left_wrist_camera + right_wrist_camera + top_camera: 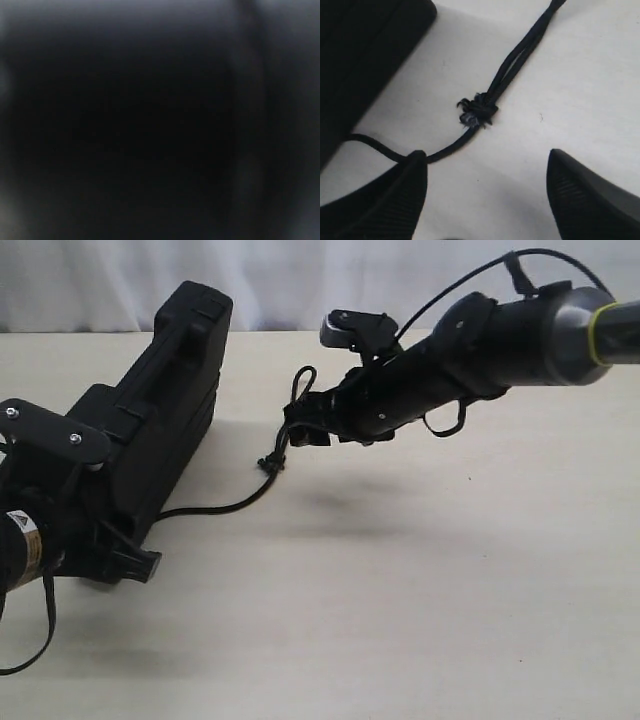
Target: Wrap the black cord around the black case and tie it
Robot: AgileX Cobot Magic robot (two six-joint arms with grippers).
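Observation:
The black case stands on its long edge at the left of the table, handle side up. My left gripper clasps its near end; the left wrist view is filled with blurred black close to the lens. The black cord runs out from under the case, curves to a frayed knot and rises as a loop beside my right gripper. In the right wrist view the knot lies on the table, and the cord passes one fingertip. My right gripper is open, nothing between its fingers.
A beige table stretches to the right and front of the case. A pale curtain hangs behind the table's back edge. A corner of the case shows in the right wrist view.

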